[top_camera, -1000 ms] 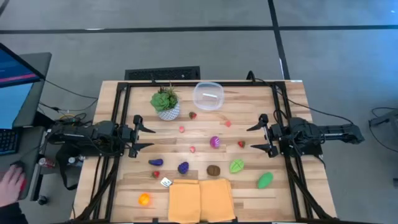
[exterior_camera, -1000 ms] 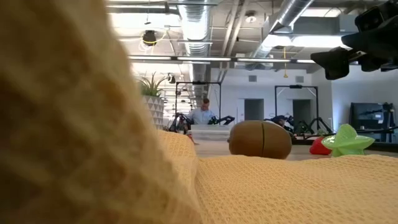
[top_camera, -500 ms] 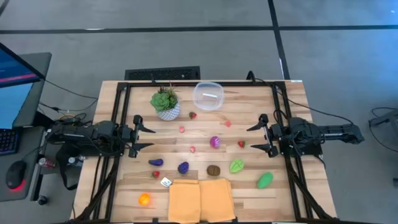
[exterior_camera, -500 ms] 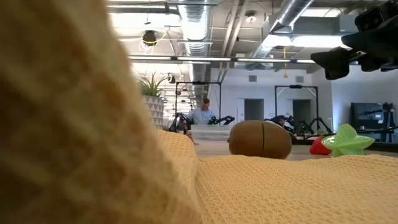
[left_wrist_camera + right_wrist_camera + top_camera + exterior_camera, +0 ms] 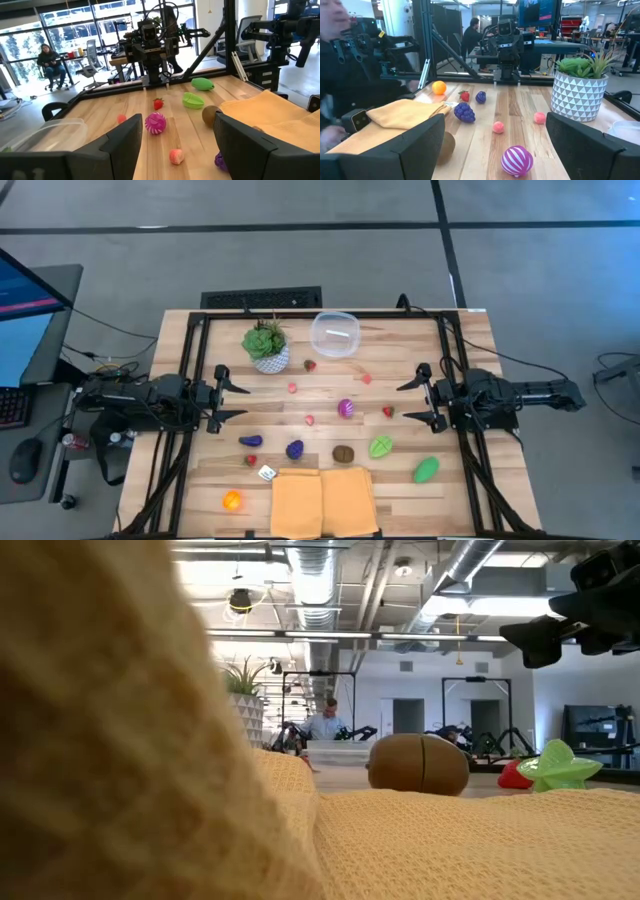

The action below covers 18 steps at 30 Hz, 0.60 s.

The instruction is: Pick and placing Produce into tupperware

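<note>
The produce lies scattered on the wooden table: a striped purple ball [image 5: 346, 408], a brown piece [image 5: 343, 452], two green pieces [image 5: 380, 447] [image 5: 427, 469], purple pieces [image 5: 295, 449] [image 5: 250, 441], red strawberries [image 5: 310, 365] [image 5: 388, 412], pink bits [image 5: 292, 388] and an orange [image 5: 232, 500]. The clear tupperware [image 5: 334, 334] stands at the far edge, with nothing visible inside. My left gripper [image 5: 235, 395] [image 5: 177, 120] hovers open at the table's left side. My right gripper [image 5: 412, 398] [image 5: 495, 120] hovers open at the right side. Both point toward the middle and touch nothing.
A leafy plant in a white patterned pot [image 5: 266, 346] stands left of the tupperware. A folded yellow cloth [image 5: 323, 500] lies at the near edge, with a small white item [image 5: 266, 473] beside it. A black frame [image 5: 300, 313] runs round the table. People show in the room behind.
A person's hand that rested on the mouse at the desk left of the table has pulled away out of the picture. Both arms, the produce and the tupperware have stayed where they were.
</note>
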Tool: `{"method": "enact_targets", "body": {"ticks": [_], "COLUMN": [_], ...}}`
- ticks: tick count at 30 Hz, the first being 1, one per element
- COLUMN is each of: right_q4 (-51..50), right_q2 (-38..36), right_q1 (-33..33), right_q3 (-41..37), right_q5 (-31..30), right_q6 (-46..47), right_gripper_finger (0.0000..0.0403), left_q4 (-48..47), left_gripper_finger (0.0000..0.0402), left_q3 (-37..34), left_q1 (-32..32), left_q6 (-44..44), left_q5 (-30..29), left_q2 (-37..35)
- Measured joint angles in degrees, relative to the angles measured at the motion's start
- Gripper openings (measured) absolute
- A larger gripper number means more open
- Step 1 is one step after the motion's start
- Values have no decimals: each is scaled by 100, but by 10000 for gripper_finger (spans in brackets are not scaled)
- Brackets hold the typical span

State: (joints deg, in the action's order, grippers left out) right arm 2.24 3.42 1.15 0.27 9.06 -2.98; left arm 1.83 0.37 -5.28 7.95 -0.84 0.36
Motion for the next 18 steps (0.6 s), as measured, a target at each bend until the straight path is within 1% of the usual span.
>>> {"method": "enact_targets", "body": {"ticks": [18], "right_q4": [0], "right_q2": [0], "right_q1": [0], "right_q3": [-1], "right_q5": [0], "right_q6": [0], "right_gripper_finger": [372], "left_q4": [0], "left_gripper_finger": [233], "left_q3": [-1], "left_q1": [2], "left_q6": [-29], "left_q5": [2], "left_q2": [0]}}
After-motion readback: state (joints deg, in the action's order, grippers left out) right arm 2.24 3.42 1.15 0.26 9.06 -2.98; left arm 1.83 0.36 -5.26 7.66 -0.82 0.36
